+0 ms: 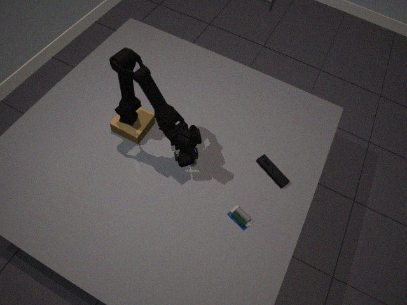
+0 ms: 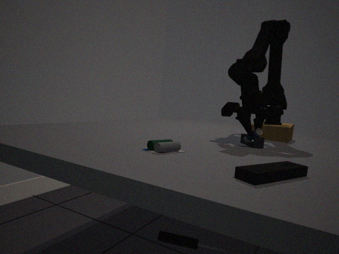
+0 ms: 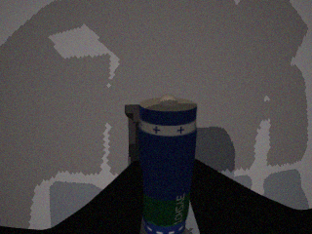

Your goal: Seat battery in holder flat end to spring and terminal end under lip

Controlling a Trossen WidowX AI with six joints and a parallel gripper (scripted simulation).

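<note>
My gripper is shut on the blue battery, low over the dark holder. The battery's raised terminal is at the top in the wrist view, with plus signs on a pale band and a green band farther down. In the exterior view the battery looks tilted, its right end higher. The battery and fingers hide most of the holder, so its spring, its lip and any contact with the battery cannot be made out. The arm hides the fingers in the top view.
A black oblong box lies toward the table's edge. A green cylinder and a grey cylinder lie side by side on a blue-and-white base. The arm stands on a yellow block.
</note>
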